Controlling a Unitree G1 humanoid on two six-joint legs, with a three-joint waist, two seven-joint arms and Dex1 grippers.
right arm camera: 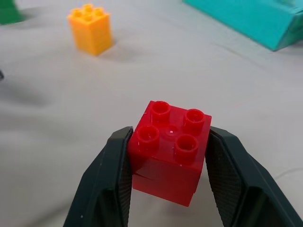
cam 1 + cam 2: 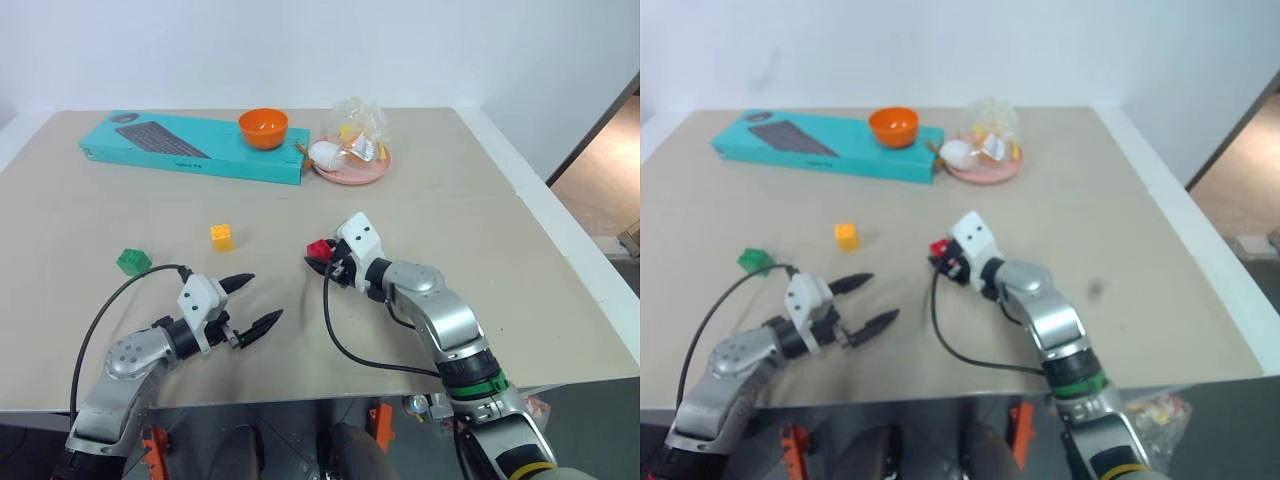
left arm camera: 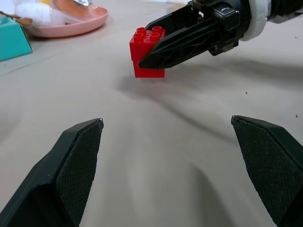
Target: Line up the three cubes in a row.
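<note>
Red cube (image 1: 169, 150) sits clamped between the right gripper's (image 2: 322, 262) fingers, low over the table (image 2: 520, 260), probably for carrying toward the yellow cube (image 2: 222, 237) and green cube (image 2: 132, 262) lying apart leftward, while the left gripper (image 2: 252, 303) hangs wide, empty.

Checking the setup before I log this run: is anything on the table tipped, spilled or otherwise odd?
Nothing stands out. The yellow cube and green cube sit upright, studs up. The red cube is upright between the right gripper jaws. The orange bowl rests on the teal box, unspilled.
</note>
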